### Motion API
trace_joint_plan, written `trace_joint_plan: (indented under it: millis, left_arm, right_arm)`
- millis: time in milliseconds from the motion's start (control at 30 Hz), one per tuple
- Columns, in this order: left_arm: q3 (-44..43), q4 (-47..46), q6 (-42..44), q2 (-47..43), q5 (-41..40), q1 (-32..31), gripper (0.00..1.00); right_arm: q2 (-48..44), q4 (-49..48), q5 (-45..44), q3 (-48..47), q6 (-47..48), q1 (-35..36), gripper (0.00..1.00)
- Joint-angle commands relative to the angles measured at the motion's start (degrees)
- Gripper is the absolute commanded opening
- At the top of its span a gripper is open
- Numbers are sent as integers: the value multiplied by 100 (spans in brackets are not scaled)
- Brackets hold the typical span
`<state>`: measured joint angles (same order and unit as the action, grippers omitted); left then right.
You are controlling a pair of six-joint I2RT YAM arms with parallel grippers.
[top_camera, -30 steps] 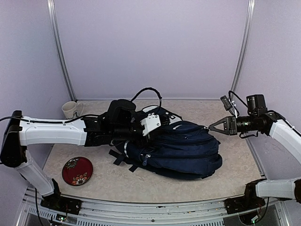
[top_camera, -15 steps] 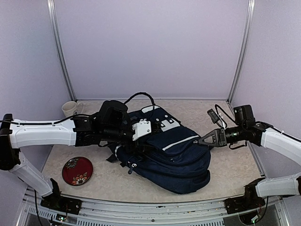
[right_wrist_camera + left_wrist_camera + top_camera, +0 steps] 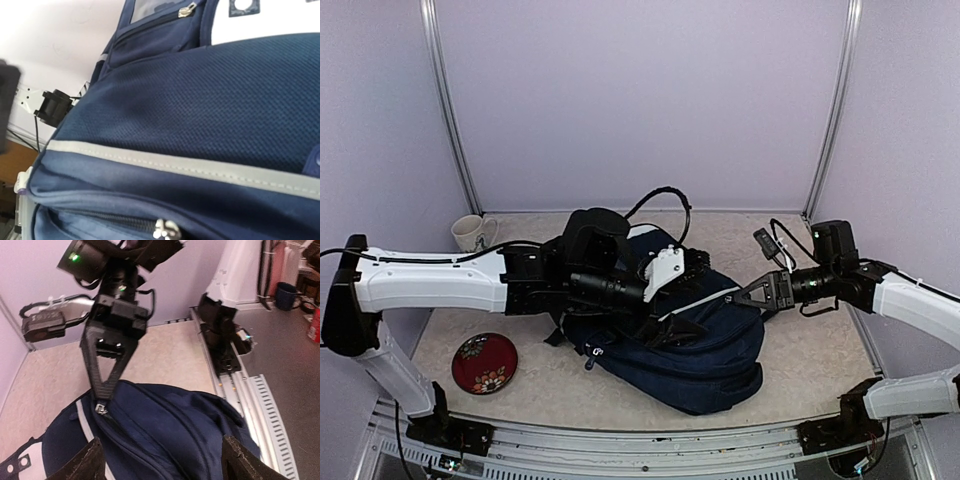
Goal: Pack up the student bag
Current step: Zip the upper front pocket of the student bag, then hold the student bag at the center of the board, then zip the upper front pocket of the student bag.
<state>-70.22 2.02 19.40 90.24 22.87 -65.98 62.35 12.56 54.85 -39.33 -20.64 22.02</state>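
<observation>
On the beige tabletop, lilac-walled, left end effector gapes; right end effector pinches student bag.

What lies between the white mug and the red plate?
The left arm's white link passes over it, with the mug beyond and the red plate nearer; seen in the top external view.

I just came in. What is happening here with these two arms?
Two robot arms are working on a large navy-blue fabric backpack lying on the beige table. The right claw is shut on a small metal zipper pull on the bag. The left claw hangs open over the bag, holding nothing. A white mug and a round red plate sit to the side, untouched.
</observation>
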Motion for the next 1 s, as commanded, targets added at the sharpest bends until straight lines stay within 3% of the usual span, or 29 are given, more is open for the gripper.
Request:
trace_joint_plan:
  millis: [0,100,200,267,367,533,633,733,967]
  left_arm:
    - [-743,634,-739,804,-1522,-3,72]
    - [-1254,1184,-828,1182,-1340,-19,69]
    - [-1440,1258,-1018,1402,-958,-38,72]
    - [-1587,1473,-1080,1561,-1234,-42,70]
    - [-1825,1893,-1085,1751,-1850,-43,58]
    - [-2139,2523,-1045,2120,-2101,-43,57]
    - [-2309,2770,-1016,2331,-2157,-47,39]
    - [-2343,2862,-935,2349,-2074,-34,1]
    - [-1580,2517,-733,1473,-2796,147,0]
  right_arm:
    - [-119,-144,-262,-216,-26,57,0]
    - [-86,148,-403,-343,124,63,0]
    - [-50,396,-564,-473,254,57,0]
    - [-39,539,-644,-567,286,57,0]
    - [-37,977,-823,-773,439,57,0]
    - [24,1536,-1034,-1064,618,64,0]
    - [8,1703,-1075,-1128,622,59,0]
    - [16,1978,-1154,-1198,699,62,0]
    - [70,2752,-1770,-1549,1075,9,0]
